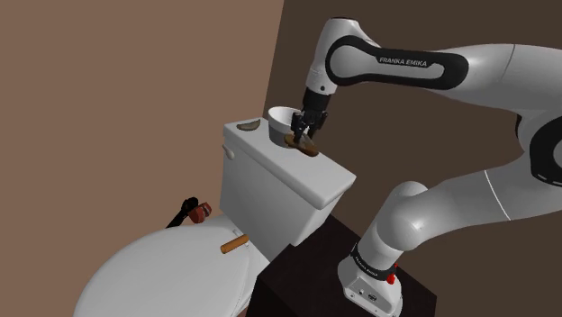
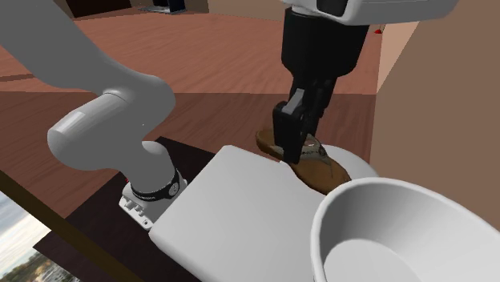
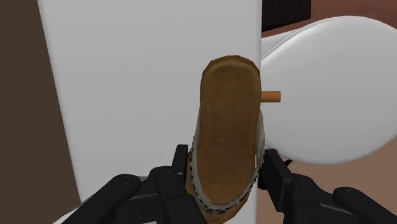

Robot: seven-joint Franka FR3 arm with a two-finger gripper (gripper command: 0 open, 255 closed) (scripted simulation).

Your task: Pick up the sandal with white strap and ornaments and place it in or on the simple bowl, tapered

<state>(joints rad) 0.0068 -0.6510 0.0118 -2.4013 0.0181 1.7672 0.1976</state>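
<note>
Claw [image 3: 226,170] pinches the brown sandal [image 3: 229,108] across its width near one end, over the edge of the white tank lid [image 2: 240,200]. The sandal looks light and fairly stiff. Its sole edges should give firm purchase, while the thin strap would likely flex. One sandal; one white bowl [image 2: 340,200], just beside the claw.

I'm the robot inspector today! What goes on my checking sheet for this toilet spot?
Surface: white toilet tank lid, flat.
Job's things: brown sandal with white strap, at the lid's edge; white bowl beside it, nothing seen inside.
Clutter: brown peg on the toilet cover; black-and-red thing beside the toilet.
Grippers: pincer shut on the sandal's sides.
Cables: nothing seen.
Surroundings: brown walls, wooden floor.
</note>
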